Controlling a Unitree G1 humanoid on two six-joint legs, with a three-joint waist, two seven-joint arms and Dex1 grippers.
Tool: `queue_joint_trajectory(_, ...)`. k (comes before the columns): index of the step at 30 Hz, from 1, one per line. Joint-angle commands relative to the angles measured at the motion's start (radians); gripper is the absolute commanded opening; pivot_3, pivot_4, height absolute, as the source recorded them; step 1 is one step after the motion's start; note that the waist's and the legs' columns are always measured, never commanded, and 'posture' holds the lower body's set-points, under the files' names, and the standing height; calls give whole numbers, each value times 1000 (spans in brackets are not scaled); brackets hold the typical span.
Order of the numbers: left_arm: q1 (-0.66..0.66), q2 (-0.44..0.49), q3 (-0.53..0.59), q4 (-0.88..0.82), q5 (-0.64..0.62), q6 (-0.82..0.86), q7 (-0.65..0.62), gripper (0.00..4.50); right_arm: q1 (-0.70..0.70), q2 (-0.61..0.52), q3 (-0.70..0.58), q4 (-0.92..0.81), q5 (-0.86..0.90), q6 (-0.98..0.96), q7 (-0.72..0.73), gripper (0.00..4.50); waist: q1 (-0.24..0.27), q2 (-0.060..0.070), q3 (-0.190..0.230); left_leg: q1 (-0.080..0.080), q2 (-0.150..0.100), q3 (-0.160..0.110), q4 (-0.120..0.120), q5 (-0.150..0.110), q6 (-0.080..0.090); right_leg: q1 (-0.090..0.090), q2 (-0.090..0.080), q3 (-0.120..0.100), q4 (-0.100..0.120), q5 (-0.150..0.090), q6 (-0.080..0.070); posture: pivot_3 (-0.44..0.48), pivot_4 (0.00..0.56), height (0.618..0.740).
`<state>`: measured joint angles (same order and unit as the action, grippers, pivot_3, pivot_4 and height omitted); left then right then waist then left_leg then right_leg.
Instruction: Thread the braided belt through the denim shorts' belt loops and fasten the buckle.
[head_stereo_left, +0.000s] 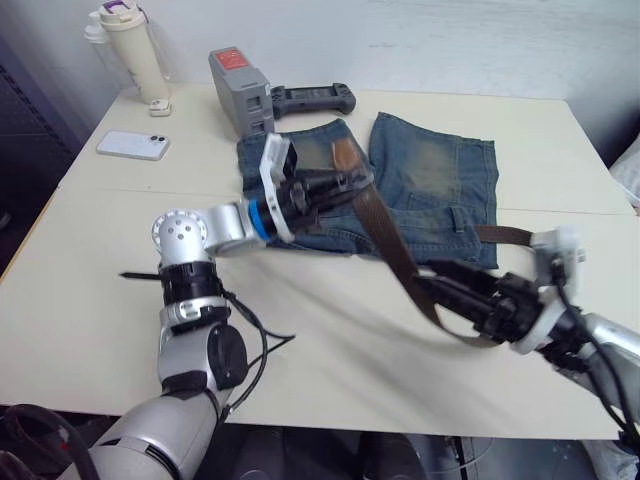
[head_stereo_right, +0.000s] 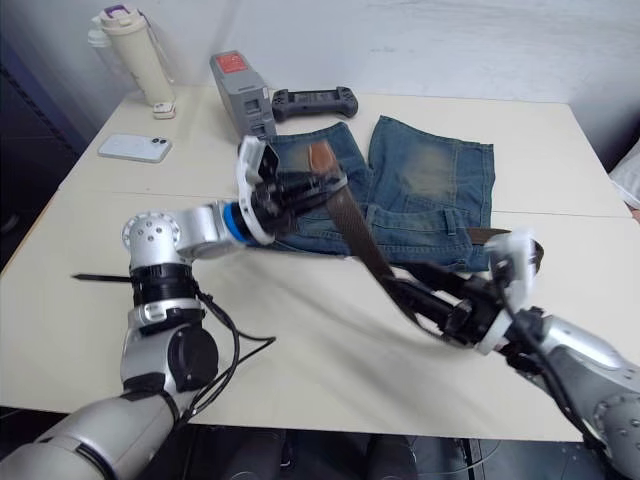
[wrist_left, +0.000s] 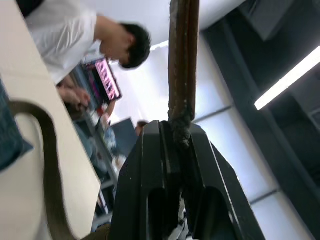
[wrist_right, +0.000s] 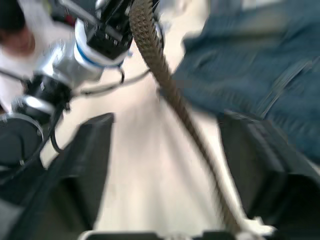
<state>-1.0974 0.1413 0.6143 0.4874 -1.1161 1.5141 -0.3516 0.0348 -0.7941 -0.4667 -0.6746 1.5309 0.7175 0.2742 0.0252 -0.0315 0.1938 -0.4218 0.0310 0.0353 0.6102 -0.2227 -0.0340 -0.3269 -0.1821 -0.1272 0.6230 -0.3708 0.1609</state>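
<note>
Left gripper (head_stereo_left: 345, 187) is clamped tight on the braided belt (head_stereo_left: 395, 250) – in the left wrist view you can see the strap squeezed between the two black fingers (wrist_left: 150, 170), rising straight up out of them. It's holding the belt up over the left leg of the denim shorts (head_stereo_left: 430, 185), close to the lighter tan end.

From there the belt runs down and toward the robot, slanting through the air to the right gripper (head_stereo_left: 440, 280). That one has its fingers spread wide apart, and the right wrist view shows the woven strap passing through the gap between them without either finger pinching it. The belt then loops around near the right gripper and a dark stretch of it comes back to the shorts' right side.

The shorts lie flat on the pale table (head_stereo_left: 330, 350), legs pointing away from the robot, with the faded brownish patches showing. Can't make out the buckle or the loops.

Further back – a grey box with a red label (head_stereo_left: 240, 90), a black handheld controller (head_stereo_left: 312, 99), a white phone (head_stereo_left: 133, 146) and a cream bottle (head_stereo_left: 132, 50). A person in a white top (wrist_left: 65, 35) shows in the left wrist view.
</note>
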Motion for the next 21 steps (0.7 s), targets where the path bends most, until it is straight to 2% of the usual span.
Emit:
queue_joint_trajectory(1,-75,50,-18,71,23,-74,-40,0,-40,21,-50,-41,127,-77,-69,4405,-3,0,0,0,0,0,0,0,0,0,0,0,0,0,0,0,150,740)
queue_joint_trajectory(4,-101,20,-34,144,83,-189,1,0,-89,36,9,-84,211,-112,-133,4405,-1,0,0,0,0,0,1,0,0,0,0,0,1,0,0,0,150,740)
queue_joint_trajectory(7,-70,-87,-45,135,97,-250,68,0,-122,118,217,-163,238,-123,-236,4405,-1,-1,-1,0,0,-1,1,0,0,1,0,-1,-1,0,0,0,150,740)
queue_joint_trajectory(12,-18,-251,9,43,-13,-226,220,0,-72,264,471,-153,79,-111,-332,4405,-2,-2,0,-2,-1,-2,0,0,0,1,-1,-2,-2,0,1,0,150,740)
queue_joint_trajectory(17,39,-329,27,-54,-123,-185,354,0,-66,394,506,-78,-7,-177,-350,4405,-16,-2,0,0,0,-1,2,0,0,0,-1,-1,2,0,1,0,150,740)
queue_joint_trajectory(21,83,-360,31,-117,-228,-206,469,0,-86,539,456,21,-55,-281,-375,4405,-22,-2,0,0,0,-1,2,0,0,0,0,0,3,0,1,0,150,740)
